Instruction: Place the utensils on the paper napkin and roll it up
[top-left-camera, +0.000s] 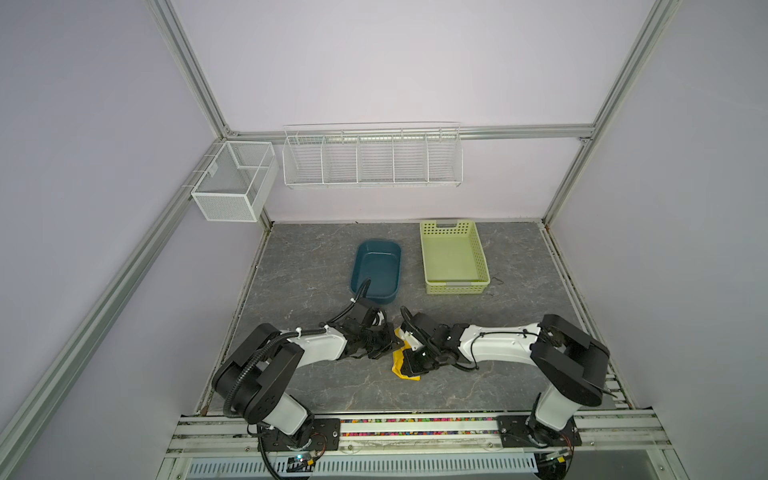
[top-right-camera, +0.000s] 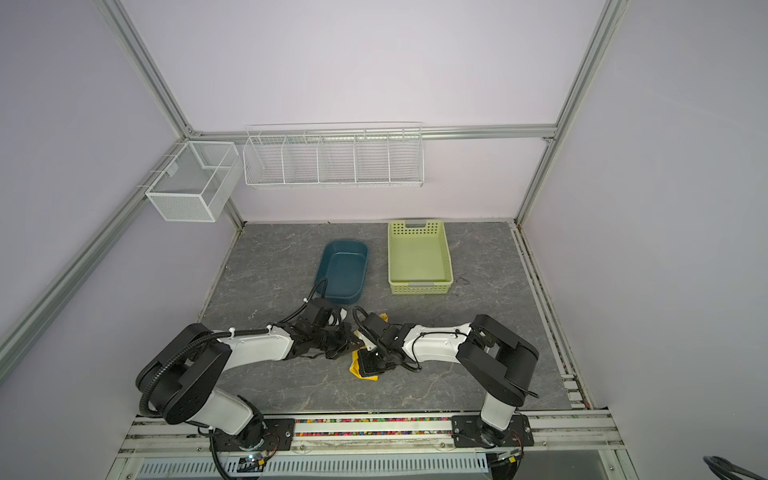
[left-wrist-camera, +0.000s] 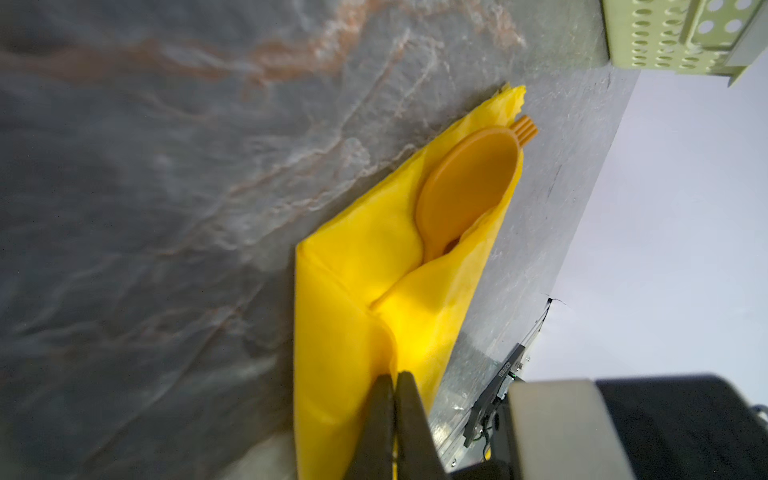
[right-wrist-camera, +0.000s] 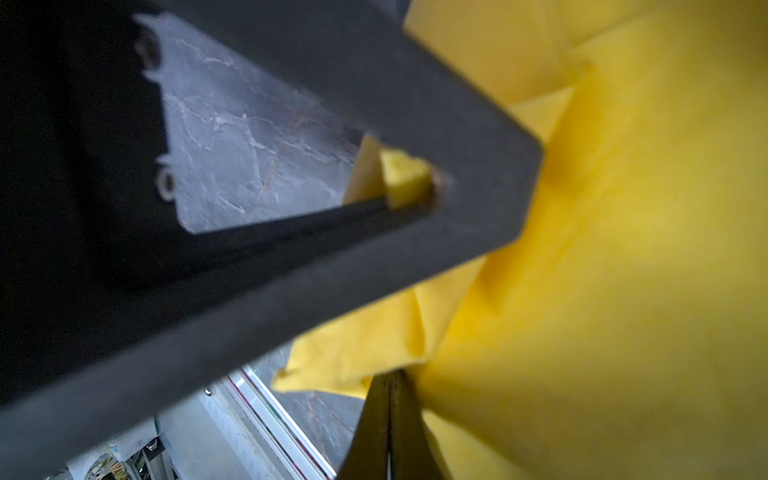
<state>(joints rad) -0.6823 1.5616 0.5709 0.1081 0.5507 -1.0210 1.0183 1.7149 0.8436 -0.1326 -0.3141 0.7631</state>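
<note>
In both top views the left arm (top-left-camera: 316, 345) and the right arm (top-left-camera: 498, 343) meet head to head over the near middle of the grey marbled worktop (top-left-camera: 307, 266). The thin bright yellow paper napkin (top-left-camera: 399, 368) lies bunched on the worktop beneath and between their black heads, mostly hidden. Farther back stand a dark blue oval plastic tub (top-left-camera: 376, 246) and, to its right, a pale green perforated plastic basket (top-left-camera: 455, 287), near each other but apart.

In the left wrist view the left fingers (left-wrist-camera: 411, 415) are pressed together, pinching a fold of the napkin. The napkin lies on the worktop folded into a long wrap. The round bowl of an orange-yellow plastic spoon (left-wrist-camera: 469, 187) sticks out of its open end, and the tines of an orange-yellow fork (left-wrist-camera: 525, 129) show just past the bowl. White lettering (left-wrist-camera: 503, 368) on a small black part is too small to read.

In the right wrist view the right fingers (right-wrist-camera: 409, 419) are closed tight on an edge of the crumpled napkin, which fills much of the picture. A blurred dark frame-shaped piece (right-wrist-camera: 291, 270) crosses close to the lens.
</note>
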